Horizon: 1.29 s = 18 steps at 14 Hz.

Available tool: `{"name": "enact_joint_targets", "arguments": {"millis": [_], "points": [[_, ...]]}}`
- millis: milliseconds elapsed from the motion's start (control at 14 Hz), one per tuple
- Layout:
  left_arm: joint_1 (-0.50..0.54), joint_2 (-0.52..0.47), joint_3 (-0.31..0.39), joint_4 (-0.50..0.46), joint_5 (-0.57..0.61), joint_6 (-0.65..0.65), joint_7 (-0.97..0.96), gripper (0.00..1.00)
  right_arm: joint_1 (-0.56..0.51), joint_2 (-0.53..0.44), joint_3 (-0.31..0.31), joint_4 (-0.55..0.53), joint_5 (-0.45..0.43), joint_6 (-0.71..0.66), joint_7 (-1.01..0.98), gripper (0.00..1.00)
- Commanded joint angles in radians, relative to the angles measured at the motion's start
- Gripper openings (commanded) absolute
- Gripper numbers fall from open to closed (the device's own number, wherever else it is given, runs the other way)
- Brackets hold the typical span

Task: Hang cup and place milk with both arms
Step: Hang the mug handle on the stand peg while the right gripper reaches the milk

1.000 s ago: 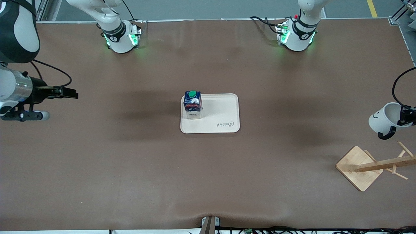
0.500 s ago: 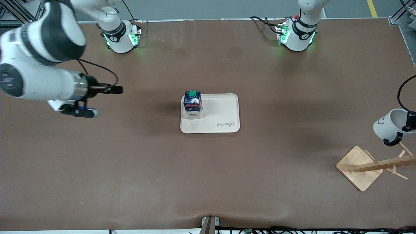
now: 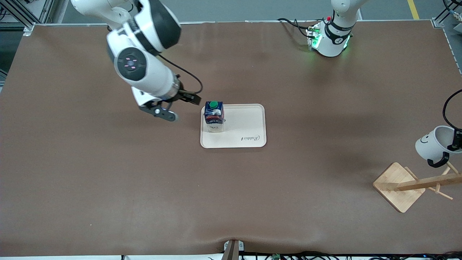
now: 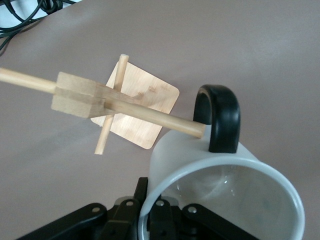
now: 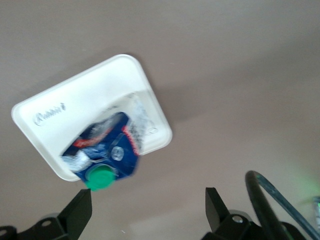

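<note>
Brown matte counter [image 3: 108, 180], edged at the robots' side by a grey floor with a yellow line.

At the middle, a cream tray [image 3: 249, 124] lying flat. On its corner toward the right arm's end, the milk [image 3: 214, 116] standing upright, long axis vertical, green cap up, printed face toward the front camera.

Just beside the milk at its 9 o'clock in the front view, hanging over bare counter, the right tool [image 3: 187, 98], pointing toward the carton. In the right wrist view, fingers [image 5: 216, 206] spread apart with nothing between them, the milk [image 5: 105, 150] and tray [image 5: 60, 107] below.

At the left arm's end, a wooden rack [image 3: 408, 185] on a square base, pegs sticking out from its post. At the rack's 1 o'clock in the front view and above it, the cup [image 3: 431, 142] tilted, smiley on its side, black handle hanging down at a peg. The left tool [image 3: 455, 141] clamped on the cup's rim. In the left wrist view, the cup [image 4: 225, 185] with its mouth toward the camera, the tip of a rack [image 4: 125, 100] peg at the handle loop; through it or only against it, cannot tell.
</note>
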Motion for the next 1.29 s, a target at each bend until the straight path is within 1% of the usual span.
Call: {"name": "enact_joint_targets", "arguments": {"millis": [0,143,286,429,500,643,857,929,1000,1071,1143,1214], "points": [[0.006,0.032,0.003,0.05,-0.021,0.003,0.02,0.0,0.068,0.075,-0.015,0.018,0.014,0.114,0.094,1.0],[0.006,0.047,0.009,0.06,-0.021,0.006,0.021,0.0,0.1,0.106,-0.016,0.019,0.008,0.154,0.104,1.0],[0.006,0.05,0.013,0.06,-0.02,0.015,0.021,0.0,0.108,0.118,-0.016,0.018,0.005,0.186,0.107,1.0],[0.009,0.06,0.015,0.059,-0.021,0.029,0.021,0.0,0.124,0.125,-0.018,0.018,-0.006,0.186,0.105,1.0],[0.023,0.066,0.013,0.06,-0.026,0.03,0.021,0.0,0.131,0.134,-0.018,0.016,-0.022,0.186,0.105,1.0],[0.032,0.081,0.015,0.059,-0.078,0.043,0.02,0.0,0.147,0.148,-0.018,0.01,-0.122,0.186,0.108,1.0],[0.034,0.08,0.012,0.059,-0.085,0.046,0.011,0.0,0.164,0.166,-0.018,0.01,-0.134,0.197,0.153,1.0],[0.034,0.075,0.009,0.057,-0.085,0.046,0.011,0.08,0.166,0.171,-0.018,0.01,-0.136,0.195,0.153,1.0],[0.034,0.076,0.009,0.057,-0.085,0.044,0.014,0.19,0.166,0.171,-0.018,0.01,-0.136,0.194,0.153,1.0],[0.035,0.076,0.009,0.057,-0.087,0.044,0.018,0.38,0.163,0.171,-0.016,0.01,-0.134,0.182,0.154,0.63],[0.032,0.076,0.007,0.057,-0.087,0.043,0.015,0.47,0.164,0.169,-0.016,0.012,-0.133,0.177,0.159,0.18],[0.032,0.072,0.004,0.057,-0.087,0.043,0.012,0.76,0.163,0.169,-0.016,0.016,-0.128,0.165,0.157,0.0]]}}
